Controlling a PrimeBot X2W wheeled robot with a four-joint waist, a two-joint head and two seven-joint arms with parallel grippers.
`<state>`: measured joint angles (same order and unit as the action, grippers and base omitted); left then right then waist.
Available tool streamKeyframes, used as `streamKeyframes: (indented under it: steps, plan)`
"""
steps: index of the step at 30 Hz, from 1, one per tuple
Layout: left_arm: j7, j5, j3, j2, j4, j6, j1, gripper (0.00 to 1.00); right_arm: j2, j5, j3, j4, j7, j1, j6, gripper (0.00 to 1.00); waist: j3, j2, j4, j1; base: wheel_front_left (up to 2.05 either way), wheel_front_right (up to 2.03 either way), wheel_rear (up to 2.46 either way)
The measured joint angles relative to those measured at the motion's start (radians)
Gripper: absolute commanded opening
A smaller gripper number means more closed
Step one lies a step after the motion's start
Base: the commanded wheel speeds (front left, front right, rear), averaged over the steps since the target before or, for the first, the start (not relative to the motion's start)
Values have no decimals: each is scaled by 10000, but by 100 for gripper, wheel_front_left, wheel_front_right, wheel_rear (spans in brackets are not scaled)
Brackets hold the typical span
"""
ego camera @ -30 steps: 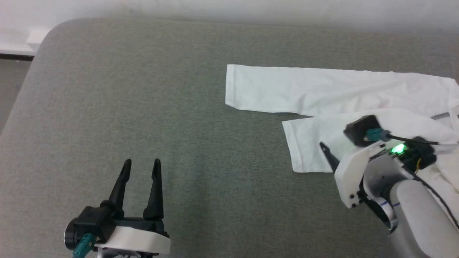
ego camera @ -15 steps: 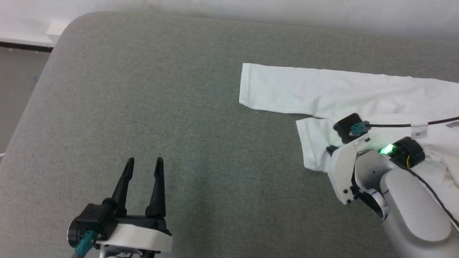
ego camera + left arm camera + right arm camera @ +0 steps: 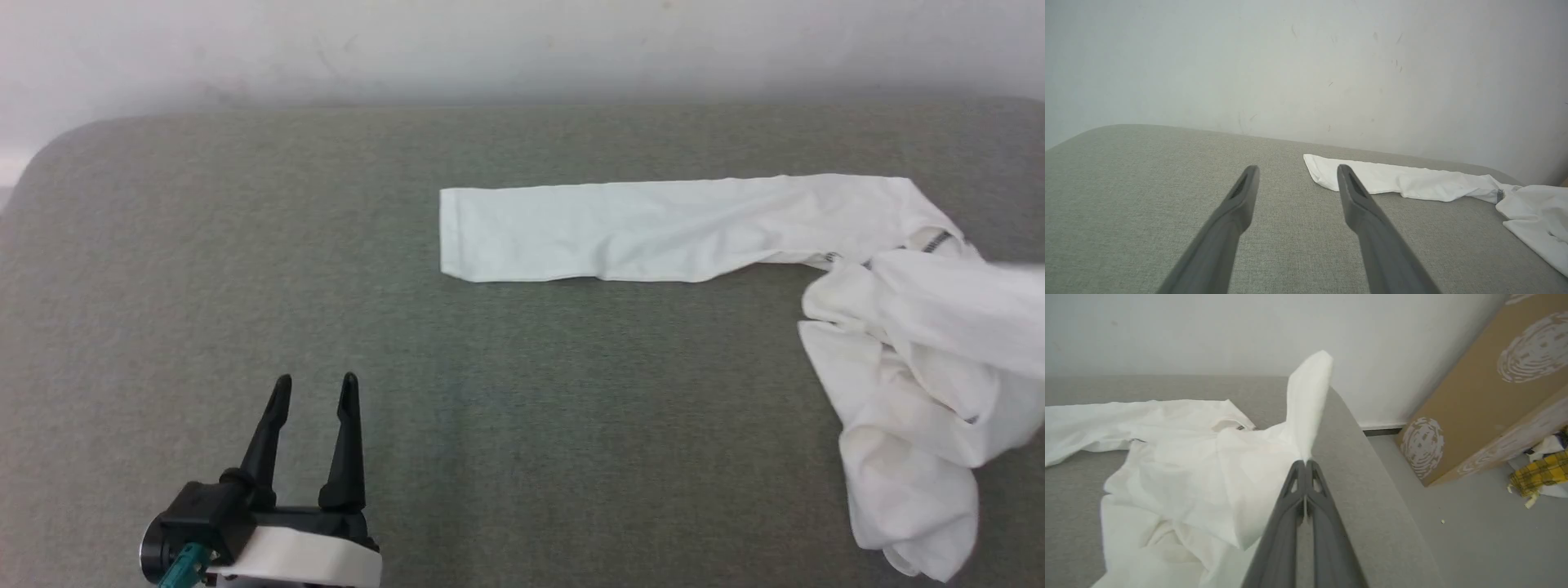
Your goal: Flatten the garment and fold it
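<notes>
The garment [image 3: 669, 229] is a white long-sleeved shirt on the grey cushion [image 3: 245, 269]. One sleeve lies flat across the middle, and its body is bunched at the right edge. In the right wrist view my right gripper [image 3: 1305, 462] is shut on a sleeve end of the garment [image 3: 1308, 396], which stands up beyond the fingertips above the crumpled body. My left gripper [image 3: 313, 384] stands open at the lower left over bare cushion, well apart from the cloth. The left wrist view shows its two fingers [image 3: 1241, 200] spread, with the flat sleeve of the garment [image 3: 1400, 181] beyond them.
A white wall [image 3: 522, 49] runs behind the cushion. To the right of the cushion's edge is grey floor [image 3: 1474, 539], a brown patterned cardboard box [image 3: 1486, 388] and a yellow plaid cloth [image 3: 1535, 477].
The right gripper shut on the lower sleeve and carried it right, out of the head view; that sleeve no longer lies flat. The head camera has also shifted. The left gripper has stayed open.
</notes>
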<state>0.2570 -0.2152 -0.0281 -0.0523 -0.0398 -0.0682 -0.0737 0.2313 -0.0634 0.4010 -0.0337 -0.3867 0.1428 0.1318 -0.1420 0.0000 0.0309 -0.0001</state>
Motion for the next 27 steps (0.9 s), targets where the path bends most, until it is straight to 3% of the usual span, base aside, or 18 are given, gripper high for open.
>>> streamKeyframes:
  steps: [3, 6, 9, 10, 16, 27]
  plan:
    - [0, 0, 67, 6, -44, 0, -10, 100, -617, 514, 1919, -639, 4, -1365, -4, 0, 23, 0, -262, -1, 0, 0, 0]
    - [0, 2, 194, 6, -73, 0, -36, 100, -1365, 658, 2652, -800, 140, -2209, -4, 4, -29, 0, -423, 0, 0, 0, 0]
    - [0, 2, 288, 6, -67, -2, -69, 100, -1638, 658, 2506, -642, 493, -2312, -2, 45, -80, 0, -561, 0, 0, 0, 0]
    - [0, 4, 307, 4, -65, -2, -69, 100, -1668, 665, 2339, -573, 640, -2271, -2, 100, -84, 0, -606, 1, 0, 0, 0]
    - [0, 58, 314, 4, -81, -13, -68, 100, -1737, 790, 1104, -650, 1542, -1406, -2, 100, 11, 0, -709, 0, 0, 0, 0]
    - [0, 56, 238, 4, -412, -12, -67, 100, -1766, 997, -1223, -2305, 3210, -963, -2, 100, -79, 0, -380, 1, 0, 0, 0]
